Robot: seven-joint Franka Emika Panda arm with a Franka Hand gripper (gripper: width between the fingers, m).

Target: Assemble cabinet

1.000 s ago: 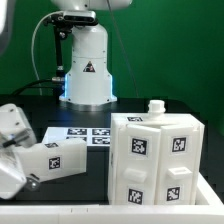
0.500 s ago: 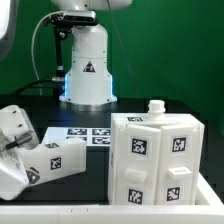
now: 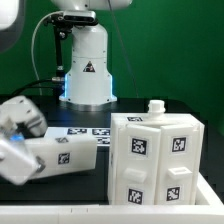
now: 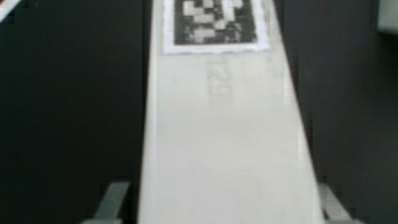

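**A:** What sits nearest in the exterior view?

**B:** One cabinet (image 3: 158, 160), the biggest white piece, at the front on the exterior view's right. It stands on the black table (image 3: 70, 195). I count five black-and-white square tags on its faces that I can see, and one small white knob (image 3: 156, 105) on its top.

**A:** And beside it?

**B:** One long white panel (image 3: 62, 154), lying on the exterior view's left, its end just beside the cabinet; whether they touch I cannot tell. One tag shows on its side. The gripper (image 3: 20, 150) is at its far-left end, blurred.

**A:** What is the gripper doing?

**B:** It has the panel clamped. In the wrist view the panel (image 4: 222, 140) runs lengthwise between the two fingers (image 4: 114, 200), one grey finger against each long edge, and one tag (image 4: 215, 22) shows at the panel's far end.

**A:** Behind those?

**B:** One marker board (image 3: 85, 133), flat on the table between the panel and the robot base. The panel hides part of it; I can make out about three tags, and more may be covered.

**A:** Farthest back?

**B:** One white robot base (image 3: 87, 65) with a triangular warning label, a black cable (image 3: 38, 45) looping beside it, against a green backdrop (image 3: 160, 40).
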